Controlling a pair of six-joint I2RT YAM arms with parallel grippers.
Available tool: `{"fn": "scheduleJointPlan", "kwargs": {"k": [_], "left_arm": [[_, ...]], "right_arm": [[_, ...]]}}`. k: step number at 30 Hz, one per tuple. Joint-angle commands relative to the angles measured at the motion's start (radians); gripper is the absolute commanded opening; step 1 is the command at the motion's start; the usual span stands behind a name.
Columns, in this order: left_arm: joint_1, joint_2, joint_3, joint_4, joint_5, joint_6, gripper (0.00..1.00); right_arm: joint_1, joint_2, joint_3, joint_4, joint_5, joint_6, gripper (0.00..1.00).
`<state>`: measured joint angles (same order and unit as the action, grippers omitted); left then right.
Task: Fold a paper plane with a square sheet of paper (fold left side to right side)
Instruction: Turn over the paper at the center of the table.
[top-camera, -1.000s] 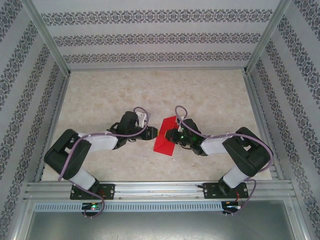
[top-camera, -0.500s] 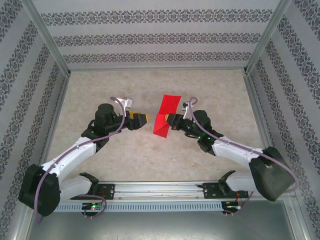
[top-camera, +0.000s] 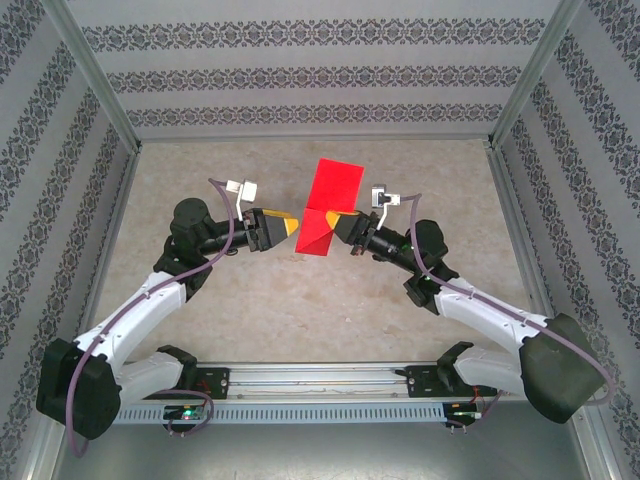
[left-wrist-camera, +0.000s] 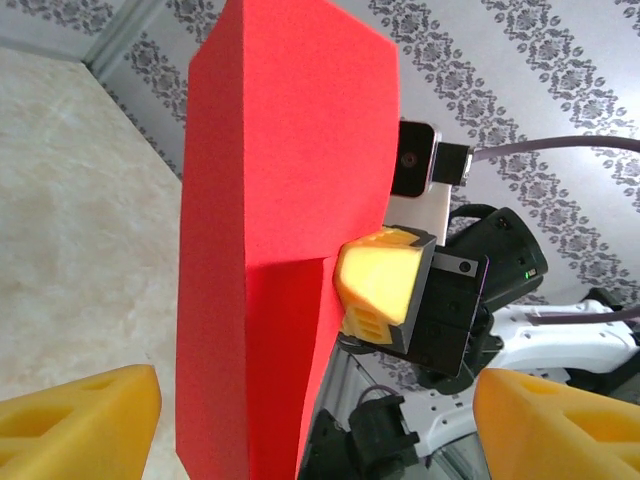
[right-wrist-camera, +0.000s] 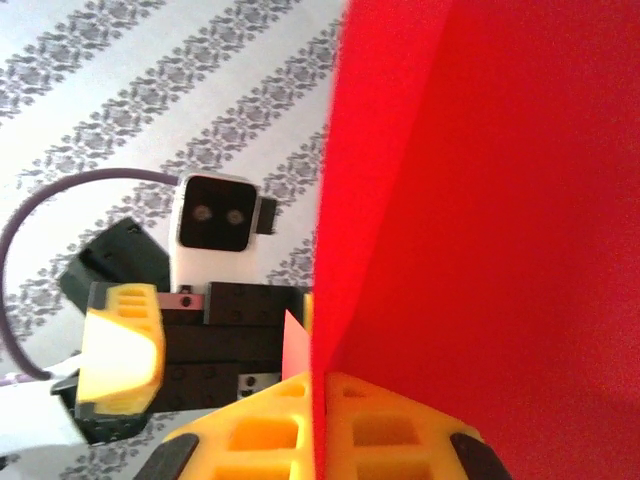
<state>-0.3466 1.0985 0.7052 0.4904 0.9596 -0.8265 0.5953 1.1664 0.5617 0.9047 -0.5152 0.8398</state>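
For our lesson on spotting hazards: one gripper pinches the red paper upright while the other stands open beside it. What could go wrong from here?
The right gripper pinches the square sheet of paper at one edge alone, so the thin sheet might sag, twist or slip free.
The open left gripper is close to the sheet's other edge; closing in, it could push or crumple the paper instead of catching it.

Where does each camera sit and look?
Top camera: above, behind the arms, looking down at the table; both show, right hand pinching red paper.
Left wrist: looks past its own yellow fingers at the paper and right hand.
Right wrist: looks past its own finger, along the paper, toward the left hand.
Shared: the red paper.
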Motion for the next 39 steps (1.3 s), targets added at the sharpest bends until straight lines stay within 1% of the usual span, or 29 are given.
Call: {"fn": "scheduleJointPlan", "kwargs": {"k": [1,6,8,10,13,20,24,27,30,34,36,39], "left_arm": [[0.001,0.01,0.013,0.094,0.057,-0.055,0.81],[-0.017,0.04,0.008,0.155,0.078,-0.094,0.8],[-0.019,0.048,0.006,0.179,0.082,-0.107,0.77],[-0.02,0.055,0.007,0.185,0.08,-0.112,0.72],[-0.021,0.064,0.005,0.201,0.078,-0.123,0.61],[-0.02,0.071,-0.007,0.203,0.05,-0.128,0.27],[-0.022,0.074,-0.007,0.189,0.044,-0.122,0.13],[-0.021,0.072,-0.007,0.164,0.037,-0.11,0.05],[-0.02,0.067,-0.003,0.113,0.035,-0.084,0.0],[-0.022,0.049,0.011,-0.014,0.018,0.005,0.0],[-0.022,0.038,0.031,-0.111,0.011,0.073,0.0],[-0.022,0.012,0.078,-0.326,-0.032,0.214,0.0]], "right_arm": [[0.022,0.03,0.039,0.115,-0.059,0.027,0.0],[0.04,0.079,0.056,0.168,-0.069,0.052,0.0],[0.043,0.098,0.06,0.19,-0.074,0.064,0.0],[0.044,0.111,0.061,0.204,-0.073,0.073,0.0],[0.044,0.121,0.061,0.206,-0.065,0.074,0.02],[0.043,0.136,0.05,0.209,-0.05,0.074,0.11],[0.041,0.133,0.035,0.209,-0.039,0.074,0.16],[0.036,0.123,0.016,0.206,-0.024,0.073,0.22],[0.03,0.101,-0.014,0.179,0.015,0.058,0.31],[0.012,0.057,-0.058,0.086,0.072,0.025,0.42],[0.003,0.028,-0.073,0.015,0.099,0.006,0.45],[-0.006,-0.029,-0.086,-0.128,0.156,-0.039,0.5]]}}
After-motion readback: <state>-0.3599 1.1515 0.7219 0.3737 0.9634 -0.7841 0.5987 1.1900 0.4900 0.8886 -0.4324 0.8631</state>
